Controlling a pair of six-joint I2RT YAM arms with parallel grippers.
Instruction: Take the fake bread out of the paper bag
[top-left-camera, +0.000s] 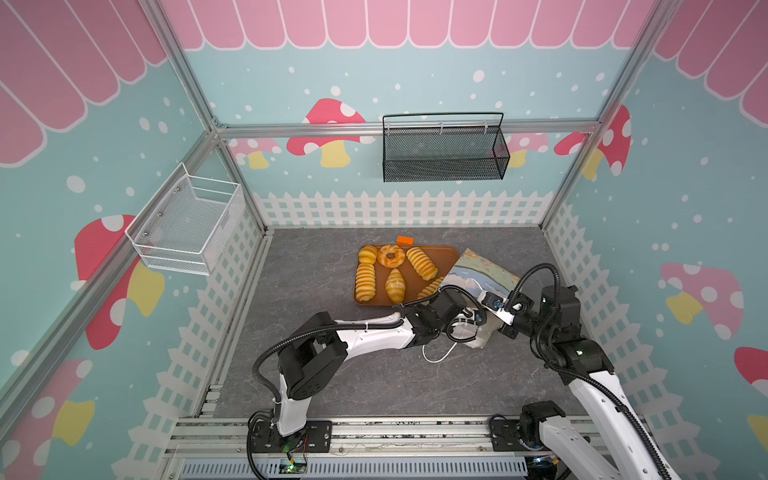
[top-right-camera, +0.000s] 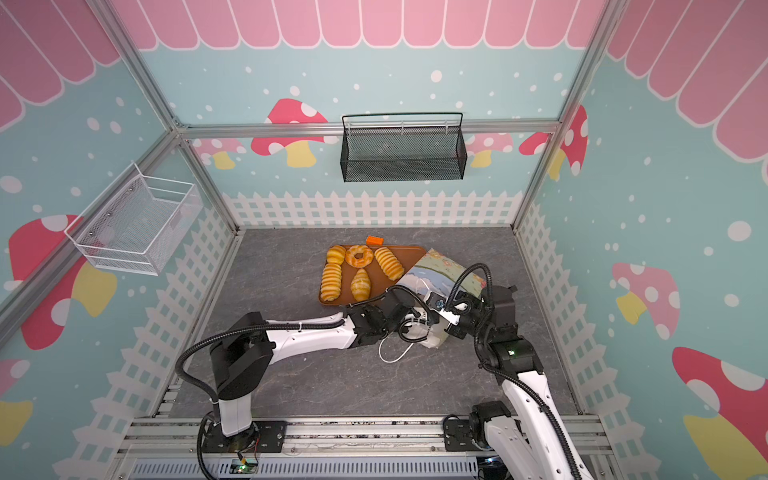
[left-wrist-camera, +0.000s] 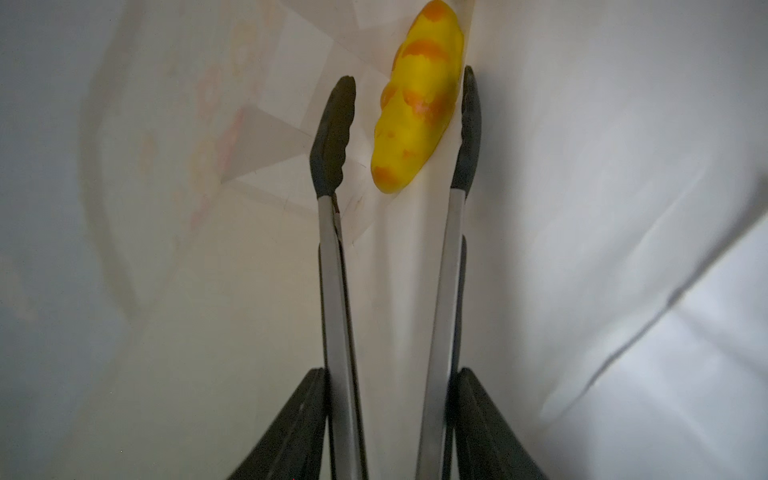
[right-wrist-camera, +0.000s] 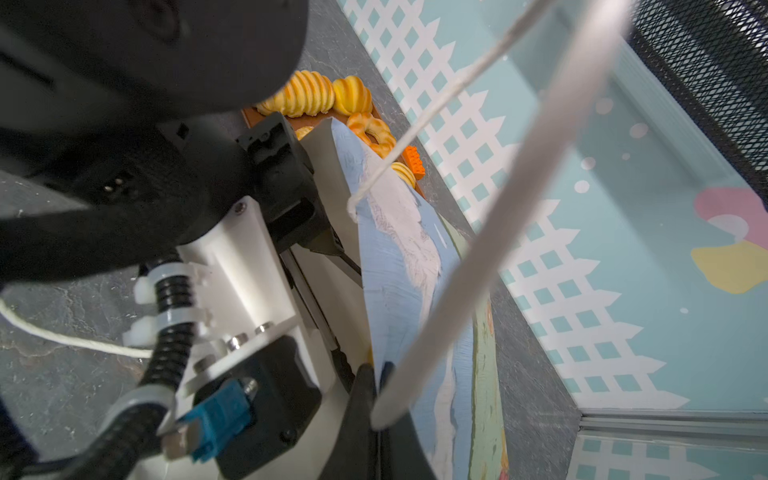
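"So where was the roll (left-wrist-camera: 417, 108)?" she asked.

"Deep inside the bag (top-left-camera: 482, 270), lying close along one white wall. The bag lay on its side on the table (top-left-camera: 332, 374), just right of the tray (top-left-camera: 448, 254) and overlapping its near right corner, with the mouth towards the near side. The rest of the bread (top-left-camera: 390, 255) sat on the tray."

"And your grippers?"

"My left gripper (left-wrist-camera: 390, 382) was clamped on the tongs (left-wrist-camera: 332, 270), which reached in through the mouth. Their dark tips stood apart, one on each side of the roll, not pinching it. The tip by the wall was right against the roll or just off it; I couldn't tell which. My right gripper (right-wrist-camera: 376, 388) was clenched on the bag's rim, holding the mouth up."

"How did you expect the roll to handle?"

"Light, I judged, and probably a bit squashy, so weight was no worry. The gloss was. A shiny skin can squirt out from between tong tips. I'd have closed across its middle, where it looked thickest and the ridges would give the tips something to catch, not near a tapered end."

"And the bag?"

"Thin paper, easily creased, and likely to fold or slide if the tongs dragged on a wall. That's why the rim grip mattered. I thought the loose cord (top-left-camera: 433, 361) on the near side could snag too."
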